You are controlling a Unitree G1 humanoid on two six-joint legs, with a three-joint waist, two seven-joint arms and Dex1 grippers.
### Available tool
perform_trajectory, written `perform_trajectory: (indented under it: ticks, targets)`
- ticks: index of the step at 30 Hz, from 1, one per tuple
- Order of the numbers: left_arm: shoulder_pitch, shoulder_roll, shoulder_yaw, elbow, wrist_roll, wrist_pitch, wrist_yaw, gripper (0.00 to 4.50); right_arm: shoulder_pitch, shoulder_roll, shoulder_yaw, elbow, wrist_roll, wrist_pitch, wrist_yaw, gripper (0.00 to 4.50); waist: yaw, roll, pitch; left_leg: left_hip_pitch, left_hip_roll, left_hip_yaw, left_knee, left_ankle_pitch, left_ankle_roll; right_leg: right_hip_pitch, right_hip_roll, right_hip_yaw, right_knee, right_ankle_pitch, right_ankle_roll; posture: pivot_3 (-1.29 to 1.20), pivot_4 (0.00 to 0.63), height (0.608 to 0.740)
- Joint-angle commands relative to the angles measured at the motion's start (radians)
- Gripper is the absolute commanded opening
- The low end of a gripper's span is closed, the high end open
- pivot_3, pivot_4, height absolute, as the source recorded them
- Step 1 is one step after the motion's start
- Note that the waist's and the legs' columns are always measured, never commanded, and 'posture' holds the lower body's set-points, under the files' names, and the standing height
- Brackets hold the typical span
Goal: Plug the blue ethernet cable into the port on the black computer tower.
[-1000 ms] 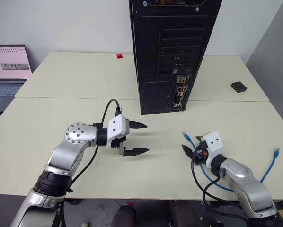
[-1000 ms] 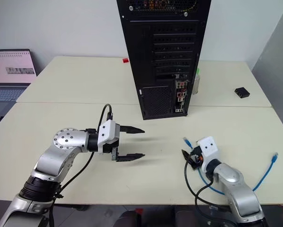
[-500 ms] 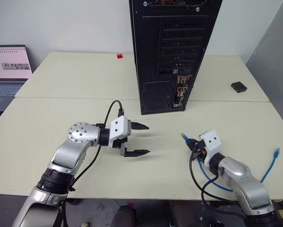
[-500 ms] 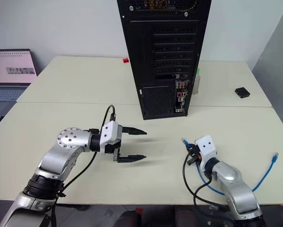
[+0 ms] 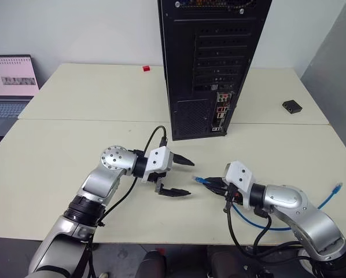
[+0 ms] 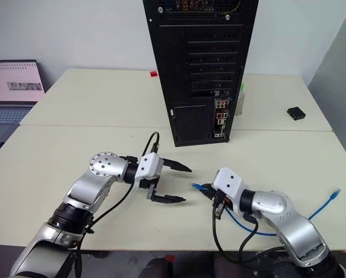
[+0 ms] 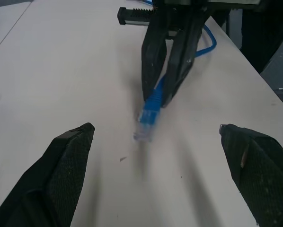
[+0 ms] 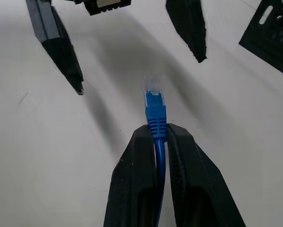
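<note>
The black computer tower (image 5: 210, 63) stands upright at the middle back of the table, its rear panel with a strip of coloured connectors (image 5: 221, 110) facing me. The port is too small to pick out there. My right gripper (image 5: 215, 184) is shut on the blue ethernet cable (image 8: 155, 106) just behind its pale plug, which sticks out toward my left gripper (image 5: 190, 178). The left gripper is open, level above the table, its fingers (image 8: 61, 52) on either side of the plug's line, not touching it. The rest of the cable loops behind my right arm to its far end (image 5: 337, 186).
A laptop (image 5: 11, 84) sits at the far left edge. A small flat black box (image 5: 291, 106) lies at the back right, and a small red item (image 5: 146, 68) behind the tower's left. A pale bottle (image 6: 239, 98) stands beside the tower. A seam splits the two tabletops.
My right gripper closed on the cable near its plug, lifted it and swung left, pointing the plug at the left gripper. The left gripper edged right, staying open.
</note>
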Motion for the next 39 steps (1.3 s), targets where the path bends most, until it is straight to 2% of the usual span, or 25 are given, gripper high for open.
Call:
perform_trajectory:
  ticks: [1, 5, 8, 16, 25, 33, 34, 38, 39]
  targets:
    - [-0.013, -0.005, -0.007, -0.003, 0.009, -0.025, -0.012, 4.5, -0.025, -0.004, 0.012, -0.043, -0.004, -0.005, 0.011, 0.08, 0.0, 0.0, 0.0, 0.0, 0.0, 0.0, 0.0, 0.0, 0.0, 0.0, 0.0, 0.0, 0.0, 0.0, 0.0, 0.0, 0.15, 0.74]
    - [-0.016, -0.001, -0.014, 0.002, 0.016, -0.024, -0.023, 4.5, -0.033, -0.001, 0.021, -0.041, -0.011, -0.006, 0.014, 0.07, 0.0, 0.0, 0.0, 0.0, 0.0, 0.0, 0.0, 0.0, 0.0, 0.0, 0.0, 0.0, 0.0, 0.0, 0.0, 0.0, 0.15, 0.74]
    - [-0.013, 0.002, -0.019, -0.002, 0.02, -0.021, -0.028, 3.98, -0.037, 0.0, 0.026, -0.041, -0.016, -0.009, 0.016, 0.07, 0.0, 0.0, 0.0, 0.0, 0.0, 0.0, 0.0, 0.0, 0.0, 0.0, 0.0, 0.0, 0.0, 0.0, 0.0, 0.0, 0.15, 0.74]
    - [-0.022, -0.008, -0.031, 0.016, 0.047, -0.037, -0.022, 2.14, -0.057, 0.006, 0.044, -0.039, -0.02, -0.01, 0.013, 0.07, 0.0, 0.0, 0.0, 0.0, 0.0, 0.0, 0.0, 0.0, 0.0, 0.0, 0.0, 0.0, 0.0, 0.0, 0.0, 0.0, 0.15, 0.74]
    - [-0.023, -0.016, -0.04, 0.029, 0.074, -0.056, -0.02, 0.36, -0.066, 0.009, 0.051, -0.044, -0.025, -0.013, 0.008, 0.07, 0.0, 0.0, 0.0, 0.0, 0.0, 0.0, 0.0, 0.0, 0.0, 0.0, 0.0, 0.0, 0.0, 0.0, 0.0, 0.0, 0.15, 0.74]
    - [-0.01, -0.024, -0.029, 0.031, 0.077, -0.1, -0.006, 0.3, -0.072, -0.014, 0.058, -0.049, -0.042, -0.038, 0.045, 0.07, 0.0, 0.0, 0.0, 0.0, 0.0, 0.0, 0.0, 0.0, 0.0, 0.0, 0.0, 0.0, 0.0, 0.0, 0.0, 0.0, 0.15, 0.74]
    - [-0.004, -0.024, -0.025, 0.029, 0.078, -0.113, -0.001, 0.3, -0.069, -0.02, 0.049, -0.057, -0.036, -0.034, 0.051, 0.78, 0.0, 0.0, 0.0, 0.0, 0.0, 0.0, 0.0, 0.0, 0.0, 0.0, 0.0, 0.0, 0.0, 0.0, 0.0, 0.0, 0.15, 0.74]
    - [0.021, -0.03, -0.011, 0.028, 0.08, -0.183, 0.031, 0.3, -0.054, -0.059, -0.025, -0.109, 0.038, 0.017, 0.091, 1.64, 0.001, 0.0, 0.0, 0.0, 0.0, 0.0, 0.0, 0.0, 0.0, 0.0, 0.0, 0.0, 0.0, 0.0, 0.0, 0.0, 0.15, 0.74]
    - [0.033, -0.039, 0.001, 0.029, 0.089, -0.228, 0.067, 0.3, -0.042, -0.077, -0.08, -0.131, 0.086, 0.049, 0.104, 1.8, 0.001, 0.0, 0.0, 0.0, 0.0, 0.0, 0.0, 0.0, 0.0, 0.0, 0.0, 0.0, 0.0, 0.0, 0.0, 0.0, 0.15, 0.74]
